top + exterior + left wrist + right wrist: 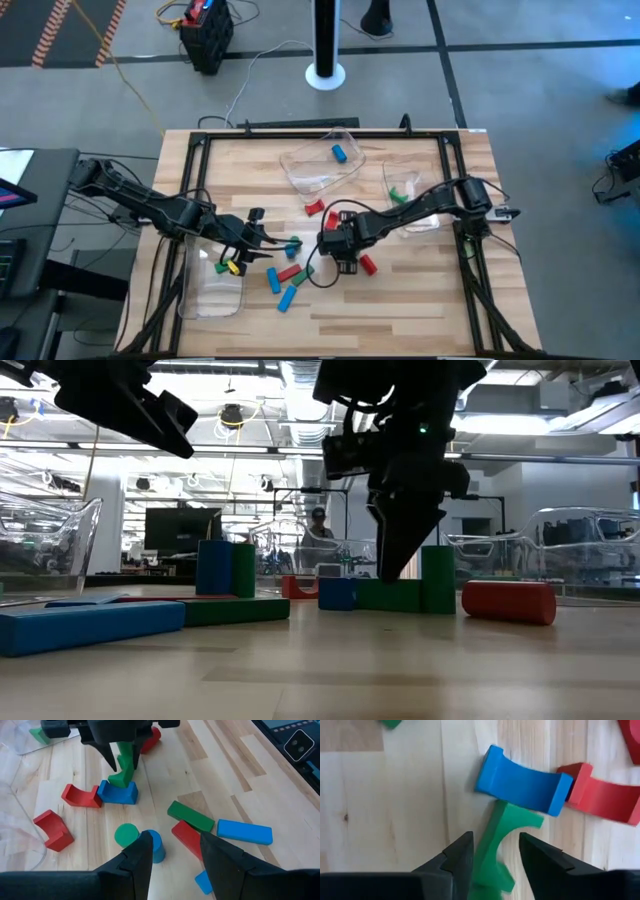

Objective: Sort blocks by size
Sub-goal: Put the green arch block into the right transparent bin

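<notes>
Right wrist view: right hand [495,857] straddles green arch block [502,837], fingers parted, not yet gripping; next close and lift; left hand [172,852] open, empty.

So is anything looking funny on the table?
No: a green arch block lies flat between the right gripper's open fingers, touching a blue arch block. The other blocks just lie scattered.
</notes>
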